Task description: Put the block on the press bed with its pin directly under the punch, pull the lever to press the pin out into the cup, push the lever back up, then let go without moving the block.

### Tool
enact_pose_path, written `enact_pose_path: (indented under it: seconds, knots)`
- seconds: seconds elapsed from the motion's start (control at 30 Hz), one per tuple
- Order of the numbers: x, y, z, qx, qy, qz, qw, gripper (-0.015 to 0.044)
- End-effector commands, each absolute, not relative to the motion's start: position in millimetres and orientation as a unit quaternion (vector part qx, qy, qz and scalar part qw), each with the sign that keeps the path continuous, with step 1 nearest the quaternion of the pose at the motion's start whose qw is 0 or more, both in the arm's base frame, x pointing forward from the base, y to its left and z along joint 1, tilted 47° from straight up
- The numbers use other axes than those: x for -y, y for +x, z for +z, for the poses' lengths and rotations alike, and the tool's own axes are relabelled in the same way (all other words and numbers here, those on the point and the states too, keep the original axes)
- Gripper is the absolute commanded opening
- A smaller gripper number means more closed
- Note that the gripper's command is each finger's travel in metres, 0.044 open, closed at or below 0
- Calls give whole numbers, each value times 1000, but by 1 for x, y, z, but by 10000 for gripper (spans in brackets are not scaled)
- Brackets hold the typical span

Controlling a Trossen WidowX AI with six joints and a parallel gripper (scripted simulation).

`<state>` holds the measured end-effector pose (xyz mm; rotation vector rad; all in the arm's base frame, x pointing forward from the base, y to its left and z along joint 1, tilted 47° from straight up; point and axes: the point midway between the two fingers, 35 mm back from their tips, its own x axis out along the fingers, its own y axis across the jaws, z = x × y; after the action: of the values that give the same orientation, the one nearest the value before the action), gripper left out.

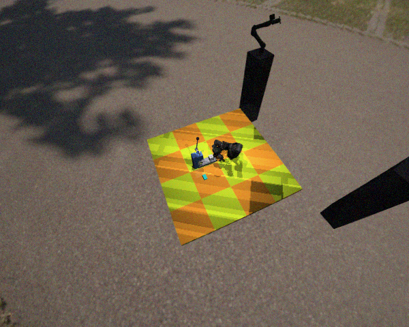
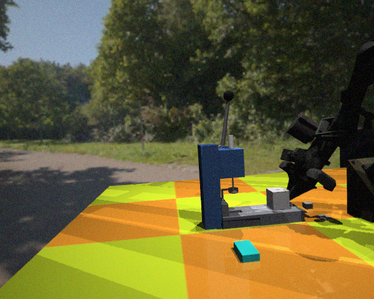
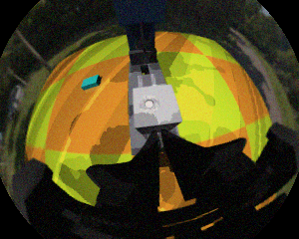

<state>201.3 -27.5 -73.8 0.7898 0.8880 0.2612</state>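
The grey block (image 1: pixel 210 157) (image 2: pixel 278 199) (image 3: pixel 156 112) stands upright on the outer part of the press bed (image 2: pixel 245 210) (image 3: pixel 139 138), away from the punch (image 2: pixel 232 184). The light round pin (image 3: pixel 149 104) shows in its top. The blue press (image 1: pixel 196 160) (image 2: pixel 209 186) has its lever (image 1: pixel 197 143) (image 2: pixel 225 123) standing up, knob at the top. My gripper (image 2: pixel 290 197) (image 3: pixel 157 133) is shut and empty, tilted, with its tips low at the block's outer side, opposite the press column. Whether the tips touch the block is not clear. The cup cannot be made out.
A teal block (image 1: pixel 204 176) (image 2: pixel 246 251) (image 3: pixel 91 82) lies on the checkered table beside the press. A small grey block (image 2: pixel 307 205) lies beyond the bed's outer end. Two black pedestals (image 1: pixel 257 80) (image 1: pixel 373 193) stand off the table.
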Motion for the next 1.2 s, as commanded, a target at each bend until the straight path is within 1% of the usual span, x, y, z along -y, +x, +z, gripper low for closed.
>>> enact_pose_path:
  seconds: [0.0, 1.17]
  knots:
    - [26, 206, -74, -412, 375, 123, 821, 30]
    - [26, 256, -79, -349, 384, 95, 849, 30]
